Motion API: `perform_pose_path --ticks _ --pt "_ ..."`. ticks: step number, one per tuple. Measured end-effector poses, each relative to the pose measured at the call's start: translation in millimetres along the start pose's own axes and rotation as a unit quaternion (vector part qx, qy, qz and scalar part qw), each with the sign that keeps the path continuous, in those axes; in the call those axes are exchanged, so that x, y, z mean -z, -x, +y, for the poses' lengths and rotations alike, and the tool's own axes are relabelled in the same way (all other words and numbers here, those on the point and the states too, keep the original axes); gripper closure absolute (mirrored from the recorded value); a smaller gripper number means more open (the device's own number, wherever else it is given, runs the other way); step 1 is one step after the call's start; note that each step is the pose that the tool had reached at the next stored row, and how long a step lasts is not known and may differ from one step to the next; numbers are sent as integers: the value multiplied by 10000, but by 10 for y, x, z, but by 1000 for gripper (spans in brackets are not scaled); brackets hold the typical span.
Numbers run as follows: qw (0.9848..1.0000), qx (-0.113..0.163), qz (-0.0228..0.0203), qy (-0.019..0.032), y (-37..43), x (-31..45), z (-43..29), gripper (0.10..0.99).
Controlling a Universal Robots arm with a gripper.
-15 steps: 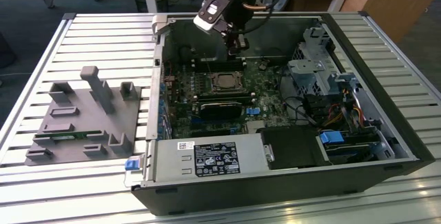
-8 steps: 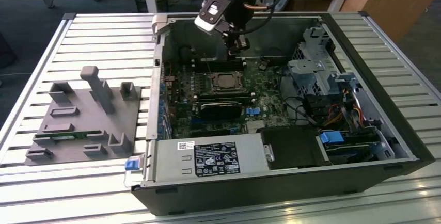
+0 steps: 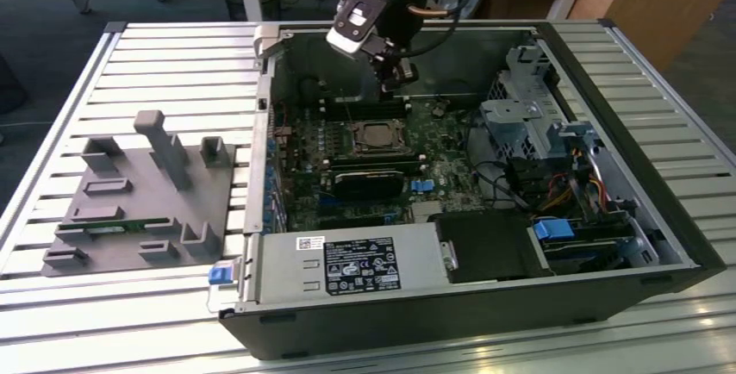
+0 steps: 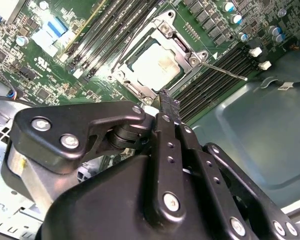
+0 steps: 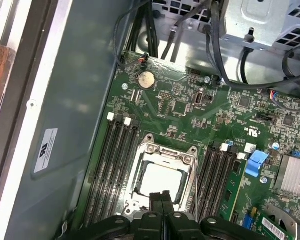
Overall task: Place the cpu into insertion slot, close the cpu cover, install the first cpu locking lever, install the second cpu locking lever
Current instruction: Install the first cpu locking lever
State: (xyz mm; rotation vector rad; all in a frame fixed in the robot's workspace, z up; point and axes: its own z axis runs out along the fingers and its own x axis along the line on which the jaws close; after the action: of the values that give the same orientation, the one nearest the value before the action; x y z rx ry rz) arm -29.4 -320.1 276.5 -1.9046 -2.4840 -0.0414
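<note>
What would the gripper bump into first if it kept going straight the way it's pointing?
Most likely the cpu cover, at its edge beside the cpu: the shut gripper lines up there in both wrist views. Depth is hard to judge.

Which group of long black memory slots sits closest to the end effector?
The group of long black memory slots bordering the bare grey case floor; the other group lies beyond the silvery square cpu.

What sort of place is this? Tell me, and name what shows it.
Probably a robotics lab bench: an open computer case lies on a slatted metal table, a grey parts fixture sits beside it, and the arm's end effector hangs over the motherboard.
</note>
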Motion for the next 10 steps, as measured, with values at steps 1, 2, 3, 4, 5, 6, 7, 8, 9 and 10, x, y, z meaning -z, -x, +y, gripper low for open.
perform_pose_path --ticks 1,2,3,4,5,6,7,8,9,10 --pt "10000 23 0 -1 0 0 0 969" --pt "10000 44 1 -1 0 0 0 969" --pt "10000 65 1 -2 0 0 0 969" --pt "10000 86 1 -2 0 0 0 969" --pt "9999 109 2 -3 0 0 0 969" --pt "9999 131 2 -4 0 0 0 969" --pt "9999 152 2 -4 0 0 0 969" --pt "9999 172 3 -4 0 0 0 969" --pt "9998 191 3 -5 0 0 0 969" --pt "9998 208 3 -5 0 0 0 969"
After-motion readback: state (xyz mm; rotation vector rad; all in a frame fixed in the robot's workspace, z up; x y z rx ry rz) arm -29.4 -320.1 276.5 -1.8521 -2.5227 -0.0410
